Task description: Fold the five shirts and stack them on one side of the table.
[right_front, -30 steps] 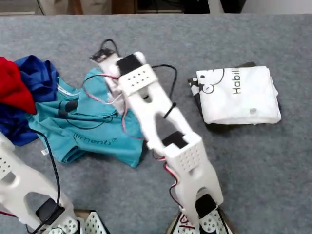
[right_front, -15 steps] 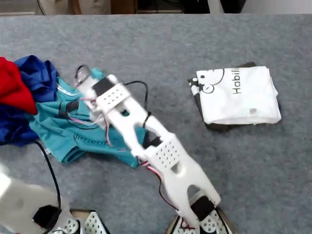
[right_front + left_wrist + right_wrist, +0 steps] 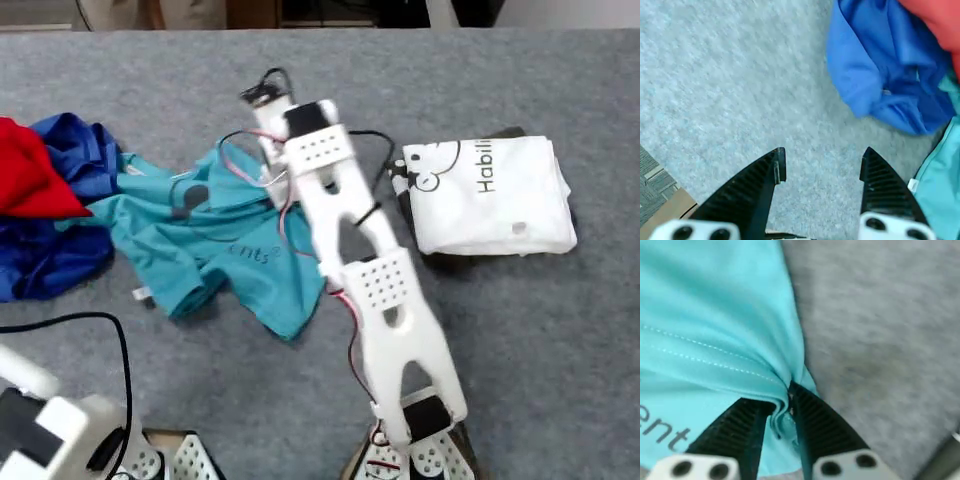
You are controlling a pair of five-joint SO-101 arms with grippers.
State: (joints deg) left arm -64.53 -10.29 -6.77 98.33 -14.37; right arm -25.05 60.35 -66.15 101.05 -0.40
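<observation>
Overhead, a grey felt-like table (image 3: 560,350) fills nearly the whole high view; beyond its far edge runs a strip of wooden and dark furniture. The right gripper (image 3: 790,390) is clenched on a bunched fold of the teal shirt (image 3: 230,250), which lies spread and rumpled left of the table's middle; the right arm (image 3: 385,290) stretches from the near edge toward the far edge. Against the left edge a blue shirt (image 3: 60,160) and a red shirt (image 3: 25,180) sit heaped, touching the teal one. Near the right edge 1 folded white shirt (image 3: 490,195) rests on 1 folded black shirt (image 3: 396,190). The left gripper (image 3: 822,155) hangs released, fingers spread over bare grey surface beside the blue shirt; grey carpet tiles (image 3: 650,170) show past the table's edge.
</observation>
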